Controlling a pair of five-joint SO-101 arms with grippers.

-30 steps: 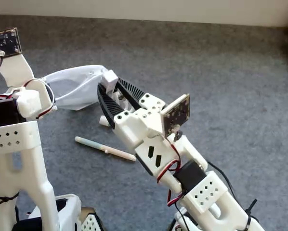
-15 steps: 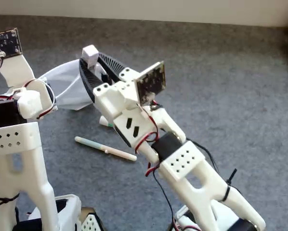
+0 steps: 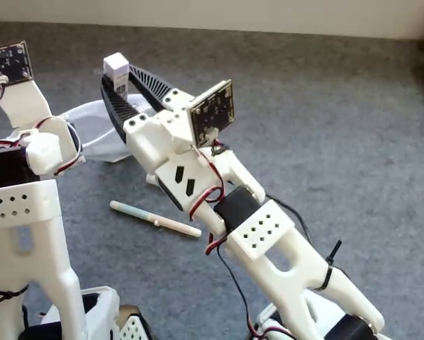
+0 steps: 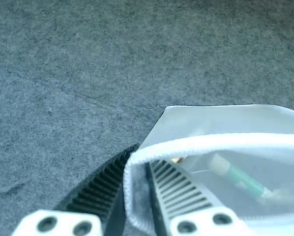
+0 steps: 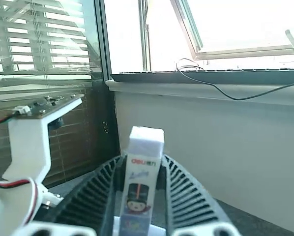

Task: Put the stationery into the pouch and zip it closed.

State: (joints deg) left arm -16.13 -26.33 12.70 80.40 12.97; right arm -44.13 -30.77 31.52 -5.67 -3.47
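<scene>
- The right pincer is clamped on a small white eraser in a printed sleeve. The eraser stands upright between the two ribbed black fingers, and its top pokes out past their tips.
- From above, that arm stretches across the grey tabletop and holds the eraser in the air, close to the pouch.
- The pouch is white and see-through, and lies towards the left side of the tabletop with its mouth gaping open.
- The left pincer is closed on the pouch's stitched rim. One finger sits inside the opening and the other outside, pinching the fabric between them.
- A green-and-white pen lies outside the pouch, seen through its wall.
- A second pen, pale with a light green end, lies flat on the tabletop outside the pouch, nearer the arm bases.
- A small white stub peeks out beside the right arm. I cannot tell what it is.
</scene>
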